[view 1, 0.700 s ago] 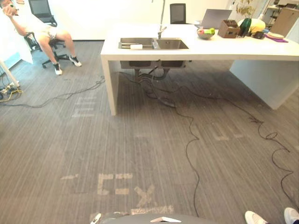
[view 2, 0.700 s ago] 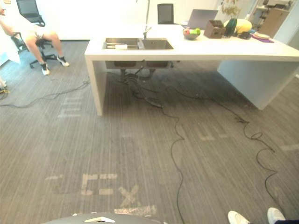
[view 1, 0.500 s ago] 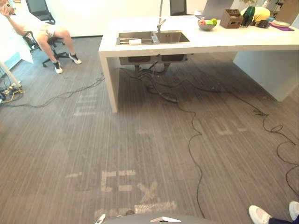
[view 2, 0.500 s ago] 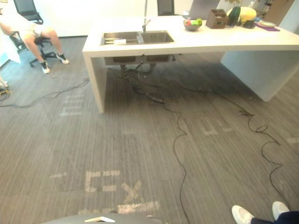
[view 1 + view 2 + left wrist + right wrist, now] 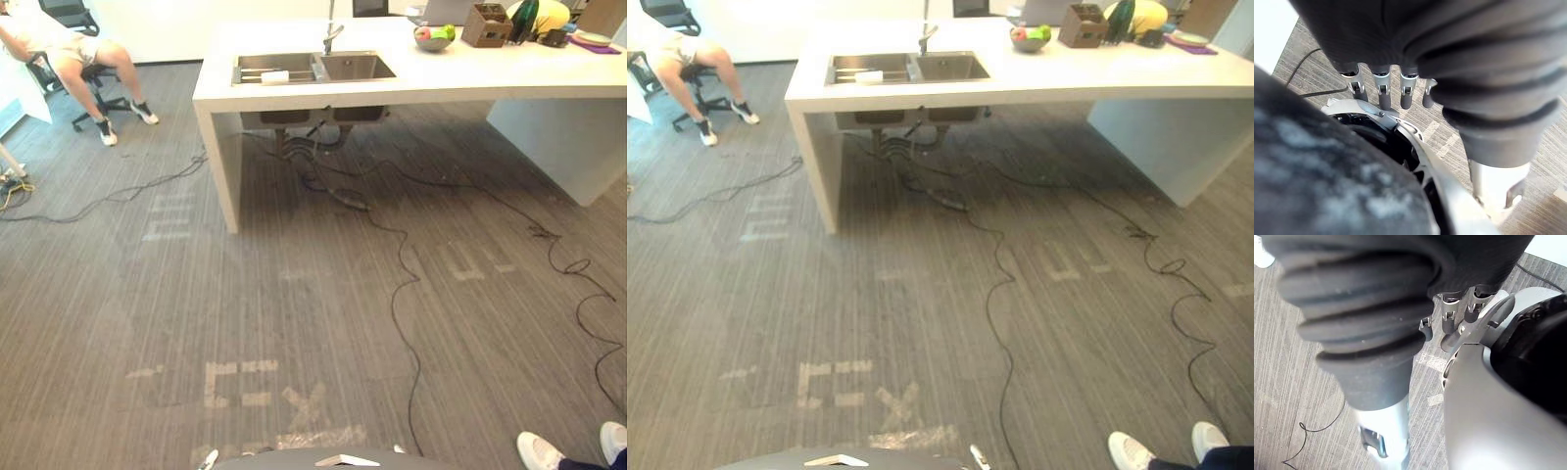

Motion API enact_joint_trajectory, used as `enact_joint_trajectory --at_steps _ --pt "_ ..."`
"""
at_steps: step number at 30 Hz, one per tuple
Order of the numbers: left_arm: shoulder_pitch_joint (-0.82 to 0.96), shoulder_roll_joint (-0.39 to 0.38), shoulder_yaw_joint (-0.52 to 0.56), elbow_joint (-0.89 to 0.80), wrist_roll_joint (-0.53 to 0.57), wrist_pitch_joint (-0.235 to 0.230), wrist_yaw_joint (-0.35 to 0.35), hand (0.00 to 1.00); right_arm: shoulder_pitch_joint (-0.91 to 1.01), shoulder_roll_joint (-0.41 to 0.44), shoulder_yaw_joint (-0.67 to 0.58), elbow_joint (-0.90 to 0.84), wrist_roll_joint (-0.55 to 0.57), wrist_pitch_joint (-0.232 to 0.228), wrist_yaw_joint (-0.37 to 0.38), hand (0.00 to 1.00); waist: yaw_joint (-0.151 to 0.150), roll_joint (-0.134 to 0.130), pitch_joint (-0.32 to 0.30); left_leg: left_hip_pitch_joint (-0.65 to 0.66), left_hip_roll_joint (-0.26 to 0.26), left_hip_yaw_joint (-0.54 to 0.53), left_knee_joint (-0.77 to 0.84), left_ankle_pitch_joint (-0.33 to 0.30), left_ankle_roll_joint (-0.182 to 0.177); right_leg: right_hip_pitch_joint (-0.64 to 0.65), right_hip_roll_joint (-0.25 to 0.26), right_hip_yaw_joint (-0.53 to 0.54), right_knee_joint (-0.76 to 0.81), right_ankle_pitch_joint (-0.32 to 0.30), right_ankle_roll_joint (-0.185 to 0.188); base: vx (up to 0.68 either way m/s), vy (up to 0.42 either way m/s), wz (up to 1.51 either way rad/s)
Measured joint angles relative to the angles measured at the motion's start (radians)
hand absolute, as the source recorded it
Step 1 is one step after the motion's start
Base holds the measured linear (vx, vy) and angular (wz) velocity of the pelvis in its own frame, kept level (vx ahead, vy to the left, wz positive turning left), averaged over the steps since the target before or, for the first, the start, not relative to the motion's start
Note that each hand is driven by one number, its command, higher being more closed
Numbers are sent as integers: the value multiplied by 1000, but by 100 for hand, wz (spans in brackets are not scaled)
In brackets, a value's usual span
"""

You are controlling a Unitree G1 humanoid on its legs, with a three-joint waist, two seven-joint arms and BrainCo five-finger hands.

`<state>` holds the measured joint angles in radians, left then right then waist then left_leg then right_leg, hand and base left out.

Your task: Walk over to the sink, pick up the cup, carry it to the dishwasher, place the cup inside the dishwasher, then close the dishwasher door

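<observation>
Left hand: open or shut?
Open: the left hand hangs, silver fingers straight, holding nothing. The white cup is in the steel sink, left basin.

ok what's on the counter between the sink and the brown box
A bowl of fruit stands on the counter between the sink and the brown box; both eye views show it.

Smooth, matt white counter point(image 5: 470, 83), a sink point(image 5: 358, 67) of brushed, dully gleaming steel sunk in it. The floor point(image 5: 294, 294) is rough, ribbed grey carpet. Left hand point(image 5: 1382, 93): silver metal fingers, matt dark ribbed cover.
</observation>
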<state>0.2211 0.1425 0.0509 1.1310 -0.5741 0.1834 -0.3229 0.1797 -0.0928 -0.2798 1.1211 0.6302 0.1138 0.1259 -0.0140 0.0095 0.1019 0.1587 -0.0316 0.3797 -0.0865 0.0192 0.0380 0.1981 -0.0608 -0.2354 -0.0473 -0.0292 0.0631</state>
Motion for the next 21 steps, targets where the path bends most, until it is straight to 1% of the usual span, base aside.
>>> enact_joint_trajectory --at_steps 3,4,7,8,12,15,16,18,19,20,21 --pt "-8 6 -19 0 78 -8 -17 0 -1 0 0 -1 -1 -1 -2 0 -4 -1 3 4 5 1 0 -1 -3 2 4 2 1 0 0 -34 -16 -2" --pt "-8 7 -26 0 78 -8 -17 0 -1 0 0 0 -3 -1 -3 0 -6 -3 4 6 7 2 0 -3 -8 2 5 3 0 0 0 -46 -12 -3" --pt "-7 10 -55 1 35 -5 -6 0 1 0 -4 0 -19 -1 -3 0 -10 -1 8 18 7 2 0 -5 -12 15 5 4 -4 0 0 -61 -2 -1" --pt "-6 10 -56 2 31 -2 -3 0 0 0 -11 -1 -44 -1 -3 0 -11 -1 8 19 7 1 0 -6 -13 16 5 4 -4 -2 3 -72 4 -1" --pt "-7 10 -55 1 38 -1 0 0 0 3 -20 1 -48 -1 -3 0 -11 -1 9 19 7 2 0 -6 -12 15 4 4 -4 -2 4 -54 13 -1" --pt "-6 10 -56 1 4 -4 11 0 1 6 -41 1 -45 0 0 0 -13 -1 9 19 6 5 0 -8 -10 13 1 4 -2 -4 1 -17 19 -2" --pt "-6 7 -55 1 -28 -10 17 0 1 6 -49 1 -42 0 2 0 -15 -1 9 18 4 5 0 -9 -7 7 -3 5 9 -11 4 4 46 -1" --pt "-4 6 -55 1 -43 -11 25 0 4 6 -57 -1 -42 0 4 0 -17 1 10 12 -1 5 0 -18 4 -40 -20 2 100 -61 15 29 65 2" --pt "-4 7 -56 0 -43 -15 28 0 2 7 -59 -5 -40 0 5 0 -18 0 10 6 -14 3 0 -25 12 -93 -48 -2 202 -114 31 75 89 7" --pt "-4 8 -61 -1 -43 -19 28 0 2 7 -61 -6 -26 -1 4 0 -20 -2 10 3 -30 1 0 -31 21 -129 -75 -3 276 -148 56 121 113 11" --pt "-9 12 -80 -10 -52 -22 33 0 7 3 -86 -5 21 -2 1 0 -24 1 16 2 -53 -3 0 -42 37 -194 -114 -2 426 -177 63 116 87 9"
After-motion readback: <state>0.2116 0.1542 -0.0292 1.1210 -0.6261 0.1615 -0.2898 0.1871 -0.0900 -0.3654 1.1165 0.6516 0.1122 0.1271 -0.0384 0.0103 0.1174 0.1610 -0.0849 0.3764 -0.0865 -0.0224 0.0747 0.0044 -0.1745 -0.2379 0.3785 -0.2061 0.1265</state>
